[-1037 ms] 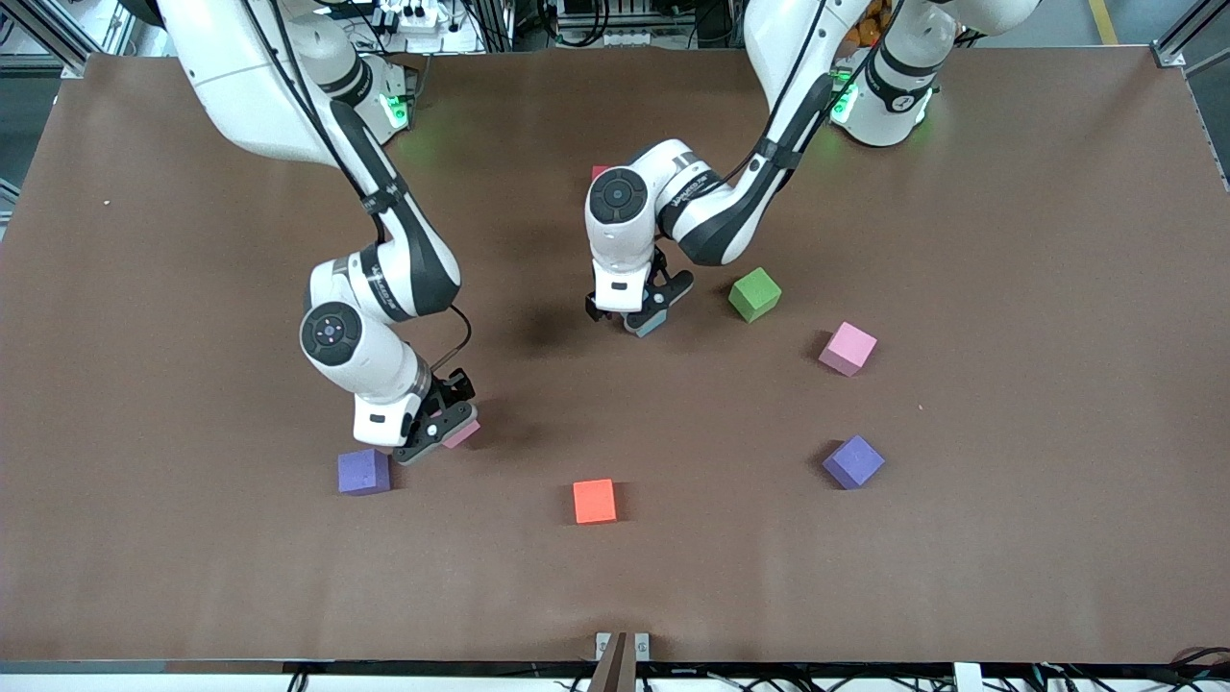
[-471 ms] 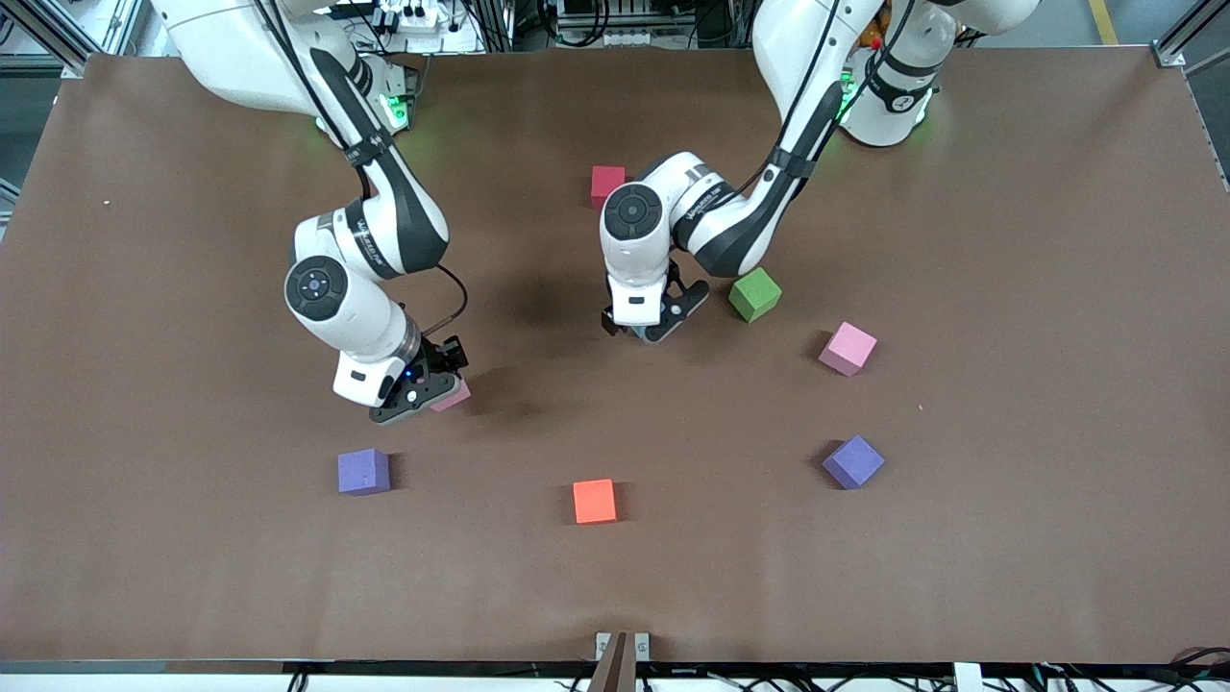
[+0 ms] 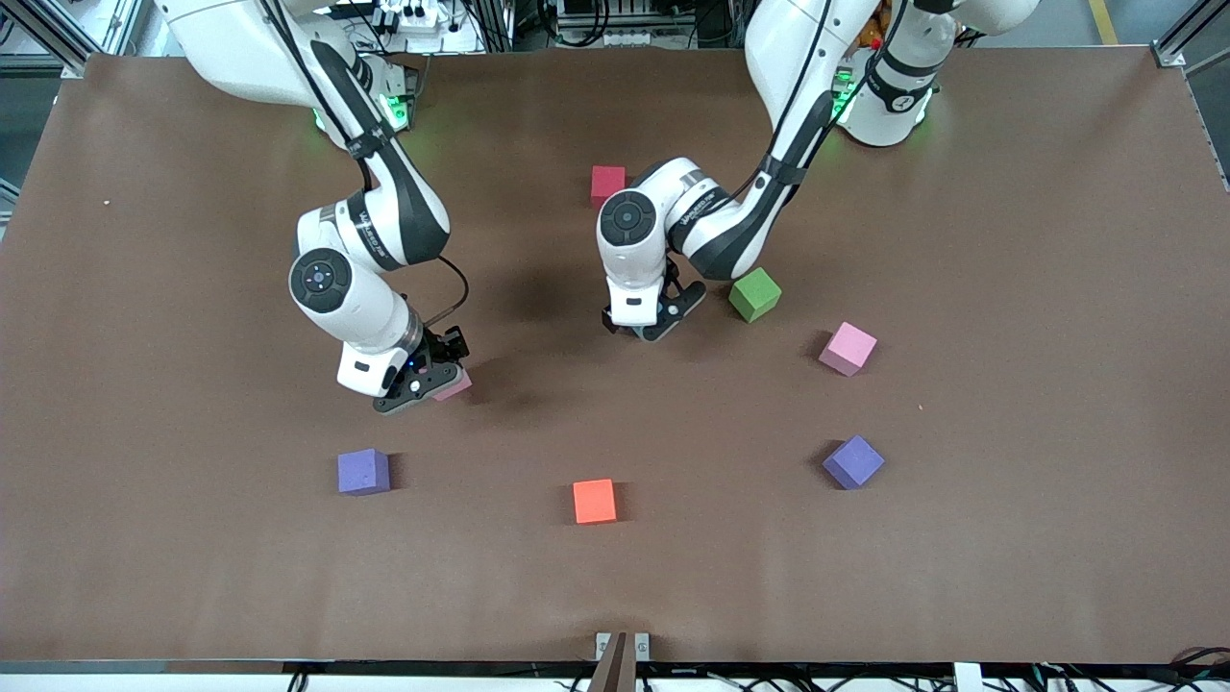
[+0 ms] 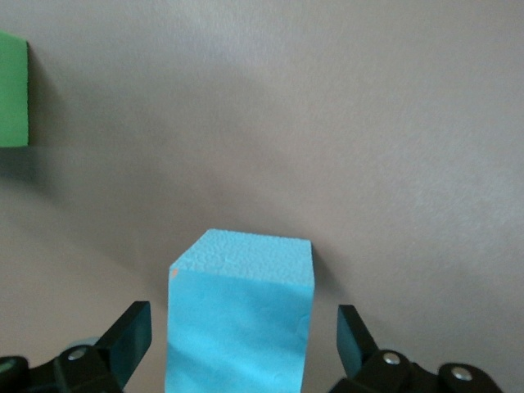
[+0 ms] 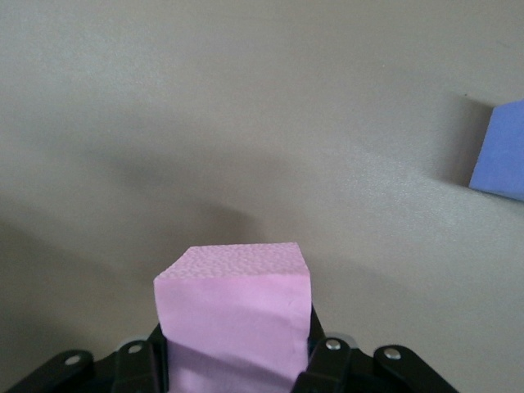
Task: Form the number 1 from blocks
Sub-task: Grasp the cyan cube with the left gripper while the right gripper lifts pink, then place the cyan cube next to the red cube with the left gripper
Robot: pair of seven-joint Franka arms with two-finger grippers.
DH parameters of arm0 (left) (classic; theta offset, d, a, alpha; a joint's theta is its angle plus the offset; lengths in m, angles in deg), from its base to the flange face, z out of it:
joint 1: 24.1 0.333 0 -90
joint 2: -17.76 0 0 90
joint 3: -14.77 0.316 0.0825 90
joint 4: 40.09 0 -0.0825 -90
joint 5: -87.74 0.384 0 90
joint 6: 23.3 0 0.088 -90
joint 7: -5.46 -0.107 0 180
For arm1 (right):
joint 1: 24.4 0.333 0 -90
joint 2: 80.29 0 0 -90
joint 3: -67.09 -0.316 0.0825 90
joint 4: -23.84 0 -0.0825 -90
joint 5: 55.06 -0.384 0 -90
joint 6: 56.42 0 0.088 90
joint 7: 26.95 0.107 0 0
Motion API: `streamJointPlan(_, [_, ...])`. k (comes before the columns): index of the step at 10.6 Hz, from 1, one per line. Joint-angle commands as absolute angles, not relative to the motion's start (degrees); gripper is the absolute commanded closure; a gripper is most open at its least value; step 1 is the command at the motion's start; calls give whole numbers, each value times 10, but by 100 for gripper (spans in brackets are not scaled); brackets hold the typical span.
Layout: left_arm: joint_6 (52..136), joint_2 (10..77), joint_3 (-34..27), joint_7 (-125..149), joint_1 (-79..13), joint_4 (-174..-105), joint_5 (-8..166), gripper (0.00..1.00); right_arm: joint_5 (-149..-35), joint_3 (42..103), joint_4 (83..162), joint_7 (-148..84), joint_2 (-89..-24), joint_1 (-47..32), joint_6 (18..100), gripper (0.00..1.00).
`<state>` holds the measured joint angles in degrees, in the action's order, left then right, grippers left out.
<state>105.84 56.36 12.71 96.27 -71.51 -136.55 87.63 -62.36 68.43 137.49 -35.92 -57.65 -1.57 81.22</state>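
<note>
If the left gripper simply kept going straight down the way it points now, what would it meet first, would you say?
The left gripper stands open around the light blue block, fingers clear of its sides. Going straight down, it would meet either that block or the table, but which comes first is unclear; the block sits on the table.

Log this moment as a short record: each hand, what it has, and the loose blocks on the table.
right hand: shut on pink block, above the table
left hand: open, fingers apart either side of light blue block
loose blocks: light blue, red, green, second pink, two purple, orange
number 1: not yet formed; blocks scattered
</note>
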Motion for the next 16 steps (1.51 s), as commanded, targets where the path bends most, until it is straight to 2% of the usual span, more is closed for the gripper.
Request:
streamJointPlan(1, [1057, 568, 125, 968, -720, -1367, 893, 99, -627, 685, 1396, -349, -598, -8, 815, 70])
streamJointPlan(5, [1055, 565, 108, 948, -733, -1365, 895, 100, -627, 685, 1400, -349, -599, -4, 815, 70])
streamJointPlan(10, [1048, 556, 92, 841, -818, -1369, 895, 100, -627, 685, 1421, -222, -622, 13, 814, 70])
streamJointPlan(12, [1051, 531, 71, 743, -818, -1417, 894, 100, -627, 686, 1434, -174, -635, 14, 810, 70])
streamJointPlan(16, [1061, 509, 70, 691, -809, -1452, 894, 100, -627, 685, 1435, -156, -636, 14, 805, 70])
